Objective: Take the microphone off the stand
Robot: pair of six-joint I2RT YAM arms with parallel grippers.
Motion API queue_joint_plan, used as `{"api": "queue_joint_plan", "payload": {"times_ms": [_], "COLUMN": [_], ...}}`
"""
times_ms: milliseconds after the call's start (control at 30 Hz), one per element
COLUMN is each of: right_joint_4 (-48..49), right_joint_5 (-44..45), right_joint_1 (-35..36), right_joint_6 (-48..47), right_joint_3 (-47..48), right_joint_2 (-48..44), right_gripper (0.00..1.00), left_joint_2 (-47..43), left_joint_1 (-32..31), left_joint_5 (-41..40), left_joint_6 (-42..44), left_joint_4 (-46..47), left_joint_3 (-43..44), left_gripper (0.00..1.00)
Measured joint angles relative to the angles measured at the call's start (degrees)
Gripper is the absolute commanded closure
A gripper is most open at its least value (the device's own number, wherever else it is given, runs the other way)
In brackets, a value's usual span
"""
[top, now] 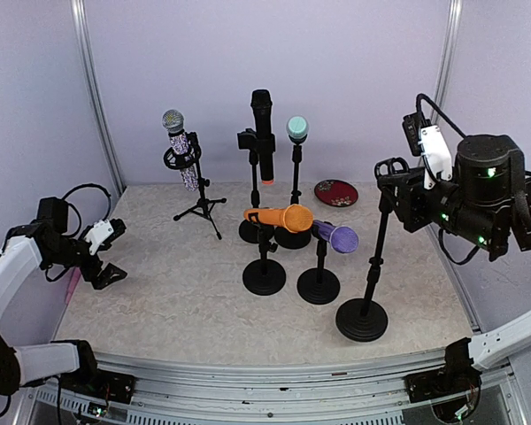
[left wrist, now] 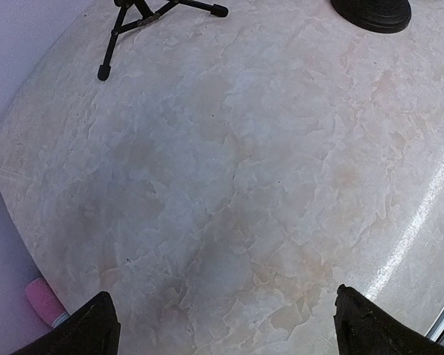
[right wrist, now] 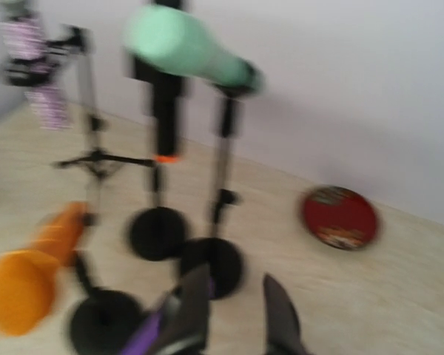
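Two right fingers (right wrist: 194, 310), slightly parted, grip an empty stand near the purple microphone (top: 340, 237); left fingers (left wrist: 89, 333) gape.

No writing can be read anywhere; the red dish (top: 336, 192), right of the mint microphone (top: 297, 129), shows only an unreadable pattern.

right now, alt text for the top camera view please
Five stands hold a glittery mic, black mic, mint mic, orange mic and purple mic. The right gripper holds up an empty stand; the left gripper sits low, open.
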Motion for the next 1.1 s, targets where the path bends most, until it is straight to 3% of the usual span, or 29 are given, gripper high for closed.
{"api": "queue_joint_plan", "payload": {"times_ms": [167,367,633,867,1100], "right_joint_4": [4.76,19.52,38.42,50.86,56.50], "right_joint_5": [0.13,-5.27,-18.40,-25.44,-28.61], "right_joint_1": [-11.28,-27.26,-48.72,-55.30,-58.58], "right_joint_6": [-3.61,-14.12,-19.69,-24.22,-24.61], "right_joint_3": [-6.19,-12.74,-12.85,-7.28,-1.64], "right_joint_2": [-1.33,-1.38,12.63,28.81,36.96], "right_gripper": [1.00,1.00,1.00,1.00,1.00], "left_joint_2": [0.55,0.81,0.72,0.31,-0.22], "left_joint_1": [-0.22,-0.59,-0.85,-1.22,-1.68], "left_joint_5": [-0.02,-0.02,-0.11,-0.42,-0.72], "left_joint_6": [-0.04,-0.04,-0.02,0.00,0.02], "left_joint_4": [0.00,0.00,-0.02,-0.11,-0.52], "left_joint_3": [0.00,0.00,0.02,0.02,0.02], "left_gripper": [0.02,0.02,0.01,0.01,0.01]}}
